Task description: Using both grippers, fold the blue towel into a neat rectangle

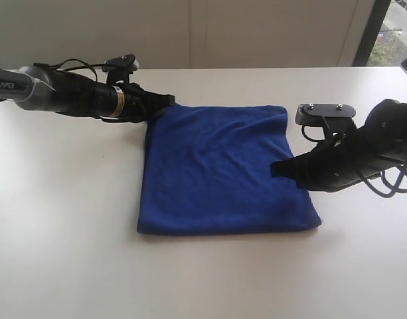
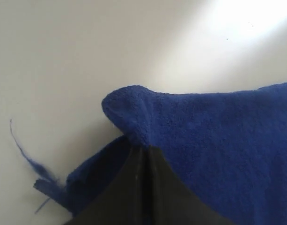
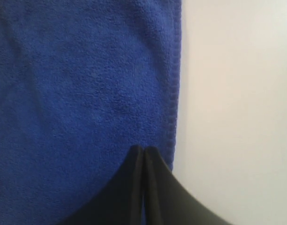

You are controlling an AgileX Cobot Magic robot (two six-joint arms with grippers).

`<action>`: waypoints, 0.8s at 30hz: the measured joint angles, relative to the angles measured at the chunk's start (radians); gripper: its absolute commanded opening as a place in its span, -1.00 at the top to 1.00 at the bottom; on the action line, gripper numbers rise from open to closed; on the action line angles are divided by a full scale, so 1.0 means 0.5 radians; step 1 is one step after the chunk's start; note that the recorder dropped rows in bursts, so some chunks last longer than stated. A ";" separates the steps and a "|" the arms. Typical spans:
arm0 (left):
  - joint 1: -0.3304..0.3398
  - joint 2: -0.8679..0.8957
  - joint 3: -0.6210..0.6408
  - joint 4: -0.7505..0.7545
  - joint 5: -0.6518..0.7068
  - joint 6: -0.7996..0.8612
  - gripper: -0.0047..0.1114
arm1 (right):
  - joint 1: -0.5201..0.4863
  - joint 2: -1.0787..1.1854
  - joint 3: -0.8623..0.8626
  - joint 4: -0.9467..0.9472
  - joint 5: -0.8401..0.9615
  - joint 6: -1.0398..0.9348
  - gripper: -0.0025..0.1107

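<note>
The blue towel [image 1: 223, 173] lies doubled over into a rough square on the white table [image 1: 70, 232]. Its surface is gently rippled and its near edge makes a thick fold. The left gripper [image 1: 164, 101] has reached the towel's far corner on its own side. Its black jaws are pressed together with the cloth pinched at their tips, so that the corner humps up in a small rounded peak right in front of the fingers. A lower layer of the towel pokes out beside that gripper, and a loose blue thread [image 2: 26, 157] trails from it onto the bare tabletop. Behind the jaws the arm runs back along a grey link [image 1: 17, 85] marked PiPER. The right gripper [image 1: 276, 169] comes in from the opposite side, with its tip over the towel just inside the stitched hem [image 3: 173, 93]. Those jaws are also closed tight against each other. From where I stand I can't tell whether they have caught any cloth or are only resting on it. The table to the outer side of that gripper is plain white.
</note>
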 measured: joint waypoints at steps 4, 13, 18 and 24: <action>0.000 -0.064 0.000 0.030 0.039 0.005 0.92 | 0.000 0.000 0.000 0.000 0.000 0.000 0.96; 0.000 -0.076 0.000 0.086 0.110 -0.038 0.92 | 0.000 0.000 0.000 -0.008 0.000 0.000 0.96; 0.000 -0.076 0.000 0.090 0.128 -0.046 0.92 | 0.000 0.000 0.000 -0.008 0.000 0.000 0.96; 0.000 -0.076 0.000 0.094 0.129 -0.071 0.92 | 0.000 0.000 0.000 -0.008 0.000 0.000 0.96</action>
